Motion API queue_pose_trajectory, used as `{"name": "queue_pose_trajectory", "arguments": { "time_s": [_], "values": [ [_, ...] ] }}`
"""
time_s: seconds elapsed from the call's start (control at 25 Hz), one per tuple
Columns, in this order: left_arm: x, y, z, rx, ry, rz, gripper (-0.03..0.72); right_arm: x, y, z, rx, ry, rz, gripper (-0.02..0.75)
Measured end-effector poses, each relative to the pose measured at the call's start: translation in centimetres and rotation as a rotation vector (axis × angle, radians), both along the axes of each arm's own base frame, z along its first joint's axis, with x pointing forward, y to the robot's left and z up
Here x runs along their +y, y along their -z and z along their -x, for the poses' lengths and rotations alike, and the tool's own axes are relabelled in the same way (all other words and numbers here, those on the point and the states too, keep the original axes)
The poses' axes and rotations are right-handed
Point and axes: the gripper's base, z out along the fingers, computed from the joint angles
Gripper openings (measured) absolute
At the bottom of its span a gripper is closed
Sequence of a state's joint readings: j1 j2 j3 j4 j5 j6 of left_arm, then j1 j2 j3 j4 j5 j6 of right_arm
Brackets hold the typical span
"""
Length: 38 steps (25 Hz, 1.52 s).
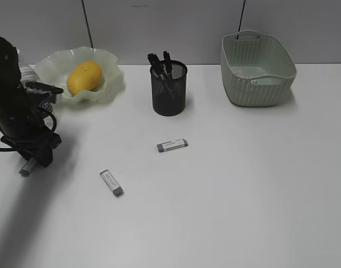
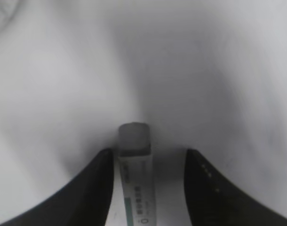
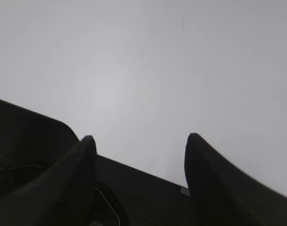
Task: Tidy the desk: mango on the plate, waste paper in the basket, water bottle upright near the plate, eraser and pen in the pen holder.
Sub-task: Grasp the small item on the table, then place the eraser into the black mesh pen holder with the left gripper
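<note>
White desk (image 1: 243, 195); basket (image 1: 259, 70) back right. Mango (image 1: 84, 77) on plate (image 1: 112, 70), pens in pen holder (image 1: 169, 89). Middle eraser (image 1: 172, 145) and front eraser (image 1: 112, 182) loose. My left claw (image 2: 149, 151) half-wide, straddling gray-tipped eraser (image 2: 134, 141), gap on one side. My right claw (image 3: 141, 138) wide, empty.

Yellow-orange mango (image 1: 84, 77) in a pale green plate (image 1: 112, 78). Black mesh holder (image 1: 169, 89); pale green woven-look basket (image 1: 259, 70). White worktop (image 1: 243, 184), grey-and-white erasers (image 1: 172, 146).

Left claw (image 2: 148, 188) and right claw (image 3: 139, 174) agape
</note>
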<state>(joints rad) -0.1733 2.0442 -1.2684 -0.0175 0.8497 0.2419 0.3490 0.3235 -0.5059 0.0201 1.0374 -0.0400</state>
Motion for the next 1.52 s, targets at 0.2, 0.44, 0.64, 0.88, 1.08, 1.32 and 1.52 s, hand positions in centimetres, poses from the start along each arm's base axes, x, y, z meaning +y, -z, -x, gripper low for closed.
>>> {"name": "queue_pose_trajectory", "arguments": {
  "time_s": [0.2, 0.44, 0.64, 0.88, 1.08, 1.32, 1.52],
  "values": [
    [0.0, 0.2, -0.1, 0.003, 0.005, -0.007, 0.29, 0.0, 0.0, 0.0, 0.001, 0.0, 0.0, 0.475],
    [0.2, 0.2, -0.1, -0.004, 0.014, -0.019, 0.157, 0.0, 0.0, 0.0, 0.001, 0.001, 0.0, 0.456],
    [0.0, 0.2, 0.0, 0.001, 0.013, -0.014, 0.157, 0.0, 0.0, 0.0, 0.001, 0.001, 0.0, 0.433],
    [-2.7, -2.0, -0.7, -0.051, 0.005, 0.073, 0.157, 0.0, 0.0, 0.0, 0.001, 0.001, 0.0, 0.431],
    [-5.7, -7.7, -3.4, -0.234, 0.0, 0.207, 0.157, 0.0, 0.0, 0.0, 0.001, 0.001, -0.001, 0.427],
    [-10.0, -14.8, -5.9, -0.508, -0.015, 0.438, 0.156, 0.0, 0.0, 0.0, 0.001, 0.001, -0.001, 0.427],
    [-13.3, -17.0, -6.3, -0.699, -0.027, 0.561, 0.156, 0.0, 0.0, 0.0, 0.001, 0.001, -0.001, 0.427]
  ]
}}
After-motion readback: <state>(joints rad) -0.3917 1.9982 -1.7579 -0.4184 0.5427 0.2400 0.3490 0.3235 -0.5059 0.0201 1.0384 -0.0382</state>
